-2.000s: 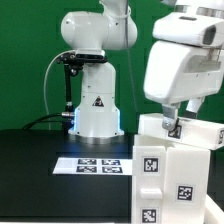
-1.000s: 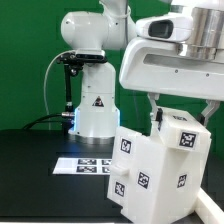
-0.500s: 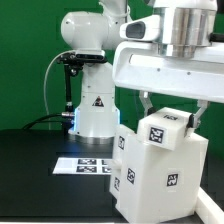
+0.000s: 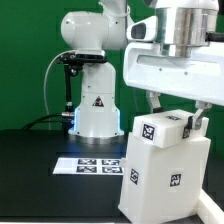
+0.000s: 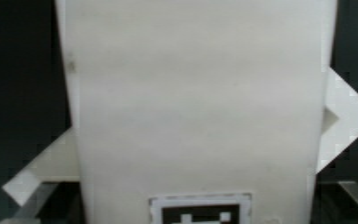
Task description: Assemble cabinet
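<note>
The cabinet (image 4: 165, 165) is a tall white box with black-and-white marker tags on its top and front. It stands upright at the exterior view's right, near the front of the black table. My gripper (image 4: 177, 118) reaches down from above and is shut on the cabinet's top, with one finger (image 4: 155, 106) on each side. In the wrist view the cabinet (image 5: 194, 100) fills most of the picture, with a tag near my gripper (image 5: 197, 200). White panel edges jut out at both sides. Whether the cabinet's base touches the table is hidden.
The marker board (image 4: 95, 163) lies flat on the black table (image 4: 40, 185), just beside the cabinet on the exterior view's left. The arm's white base (image 4: 95, 105) stands behind it, with a black stand (image 4: 67, 85) further to the left. A green backdrop is behind.
The gripper and cabinet have turned together about the vertical. The cabinet showed a corner edge before and now faces the exterior camera more squarely, slightly further right.
</note>
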Tool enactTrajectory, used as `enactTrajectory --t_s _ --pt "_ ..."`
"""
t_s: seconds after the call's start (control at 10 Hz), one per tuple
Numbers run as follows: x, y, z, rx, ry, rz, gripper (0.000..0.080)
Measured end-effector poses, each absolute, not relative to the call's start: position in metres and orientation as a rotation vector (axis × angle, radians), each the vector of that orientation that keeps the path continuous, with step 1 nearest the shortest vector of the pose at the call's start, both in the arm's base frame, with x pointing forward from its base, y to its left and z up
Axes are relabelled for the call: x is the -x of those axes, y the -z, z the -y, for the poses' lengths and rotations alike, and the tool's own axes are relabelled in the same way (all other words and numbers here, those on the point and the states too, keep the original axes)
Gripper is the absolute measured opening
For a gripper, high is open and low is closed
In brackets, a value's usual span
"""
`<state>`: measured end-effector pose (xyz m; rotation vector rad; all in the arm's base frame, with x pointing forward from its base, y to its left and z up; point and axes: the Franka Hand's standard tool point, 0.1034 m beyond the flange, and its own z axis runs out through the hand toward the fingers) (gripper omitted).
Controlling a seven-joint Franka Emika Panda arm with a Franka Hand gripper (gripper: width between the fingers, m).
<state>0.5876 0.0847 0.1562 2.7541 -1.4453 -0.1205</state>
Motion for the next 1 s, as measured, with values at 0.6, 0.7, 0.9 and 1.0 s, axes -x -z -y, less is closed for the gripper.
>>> enactTrajectory --t_s 0.6,0.7,0.9,1.0 --pt "-0.5867 -0.1549 -0.0821 -2.271 0.029 2.233 0.0557" --pt "-0.5871 -0.155 -0.0836 -2.159 0.048 2.359 0.0557" --pt "-0.5872 -0.1558 -0.0832 -2.064 0.062 2.44 0.0557" --pt "-0.5867 -0.157 -0.0843 -2.067 0.079 2.435 0.0628"
